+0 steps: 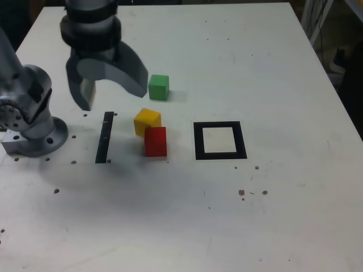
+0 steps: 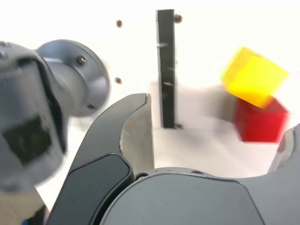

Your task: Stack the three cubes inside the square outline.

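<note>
A white desk [image 1: 272,215], lightly speckled with marks and screw holes, fills the scene. In the exterior view, the square outline [image 1: 220,156], a thick black frame with a white centre, lies right of the middle and holds nothing yet. Left of it, the red cube [image 1: 155,141] and yellow cube [image 1: 147,120] sit touching, yellow on the far side. The green cube [image 1: 159,87] rests alone, farther back. A straight black strip [image 1: 104,137] lies to the left of the pair, beside the arm's round base [image 1: 35,136]. The gripper [image 1: 108,85] hangs above the desk at far left, jaws released and spread wide, grasping nothing. All three cubes lie outside the outline, so stacking appears not to have started; the spread jaws seem readied for a first pick.
</note>
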`<state>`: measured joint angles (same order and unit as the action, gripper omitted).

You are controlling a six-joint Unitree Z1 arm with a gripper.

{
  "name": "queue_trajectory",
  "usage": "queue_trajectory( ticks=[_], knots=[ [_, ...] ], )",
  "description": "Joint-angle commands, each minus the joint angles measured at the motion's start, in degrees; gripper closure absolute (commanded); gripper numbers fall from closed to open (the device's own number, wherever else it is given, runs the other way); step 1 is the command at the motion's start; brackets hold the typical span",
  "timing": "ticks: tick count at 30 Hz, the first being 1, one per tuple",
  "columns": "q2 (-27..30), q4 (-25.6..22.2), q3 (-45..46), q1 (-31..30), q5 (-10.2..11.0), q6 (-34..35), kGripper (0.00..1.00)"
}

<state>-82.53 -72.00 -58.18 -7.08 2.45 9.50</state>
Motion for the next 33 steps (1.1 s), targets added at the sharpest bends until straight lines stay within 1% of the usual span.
queue_trajectory(
  ticks=[1, 6, 10, 12, 18, 26, 29, 33],
  knots=[
    [-1.0, -0.6, -1.0, -1.6, -0.1, 2.9, 0.03],
    [-5.2, -0.5, -3.6, -6.8, -1.7, 9.4, 0.03],
    [-9.8, 0.9, -4.8, -9.5, -3.0, 11.7, 0.03],
    [-10.8, 2.1, -4.8, -9.9, -3.4, 12.1, 0.03],
    [-13.2, 4.9, -4.3, -10.5, -3.4, 12.1, 0.02],
    [-19.9, 12.6, -2.1, -11.1, -3.8, 11.1, 0.01],
    [-21.6, 14.6, -1.4, -11.1, -3.6, 10.8, 0.03],
    [-22.6, 15.9, -0.6, -11.1, -3.5, 10.6, 0.07]
  ],
)
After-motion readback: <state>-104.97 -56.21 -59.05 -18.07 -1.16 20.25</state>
